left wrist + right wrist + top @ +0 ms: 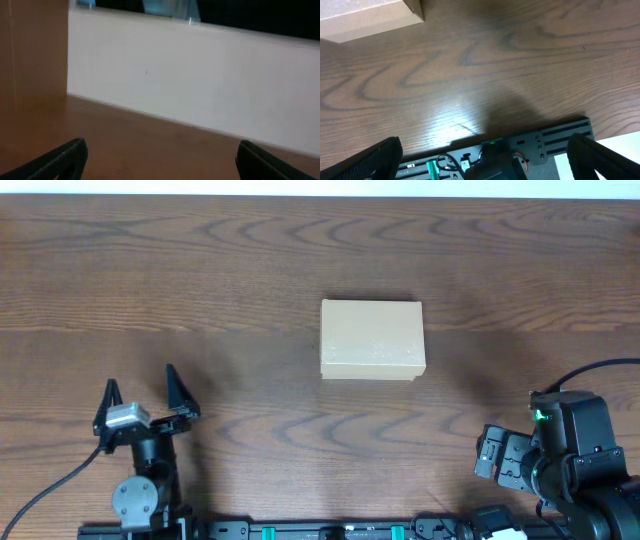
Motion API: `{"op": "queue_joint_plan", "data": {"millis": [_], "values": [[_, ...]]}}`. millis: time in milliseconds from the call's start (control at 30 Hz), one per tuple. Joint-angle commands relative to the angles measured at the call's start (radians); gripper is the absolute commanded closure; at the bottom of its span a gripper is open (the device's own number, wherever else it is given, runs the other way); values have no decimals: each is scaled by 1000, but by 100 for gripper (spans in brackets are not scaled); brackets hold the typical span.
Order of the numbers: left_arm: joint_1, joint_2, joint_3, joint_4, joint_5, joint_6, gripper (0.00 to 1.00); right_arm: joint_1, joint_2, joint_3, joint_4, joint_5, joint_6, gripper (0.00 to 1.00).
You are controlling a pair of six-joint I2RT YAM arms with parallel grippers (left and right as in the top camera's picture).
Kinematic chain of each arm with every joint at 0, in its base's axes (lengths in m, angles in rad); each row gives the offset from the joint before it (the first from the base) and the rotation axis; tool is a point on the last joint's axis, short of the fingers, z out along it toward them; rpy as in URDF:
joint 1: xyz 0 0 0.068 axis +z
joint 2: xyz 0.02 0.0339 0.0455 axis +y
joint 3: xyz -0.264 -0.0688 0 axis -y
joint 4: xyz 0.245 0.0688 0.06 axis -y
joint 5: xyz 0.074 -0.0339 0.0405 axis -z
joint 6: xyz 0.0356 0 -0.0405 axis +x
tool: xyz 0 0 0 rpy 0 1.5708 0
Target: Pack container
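Item: container (372,340); tan cardboard box, lying at the middle of the desk (200,270), lid resting flat, well apart from both arms; likely handling light, fairly stiff yet crushable, matte not slippery; hold best taken across the shorter sides; left tool (142,388) is standing wide apart, holding nothing; right tool (487,162) is likewise gaping, empty.

2 black arms (570,455), black cables (612,363)
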Motion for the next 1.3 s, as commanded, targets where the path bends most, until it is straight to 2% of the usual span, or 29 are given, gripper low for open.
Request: {"op": "queue_joint_plan", "data": {"millis": [0,200,400,1267], "values": [[7,-9,-2,-54,23,-4,5,-5,-2,0,-1,11,3,1],[7,-9,-2,-214,51,-5,5,-5,-2,0,-1,11,3,1],[7,-9,-2,-306,50,-3,5,-5,-2,0,-1,11,3,1],[7,-9,-1,-311,72,18,5,-5,-2,0,-1,11,3,1]]}}
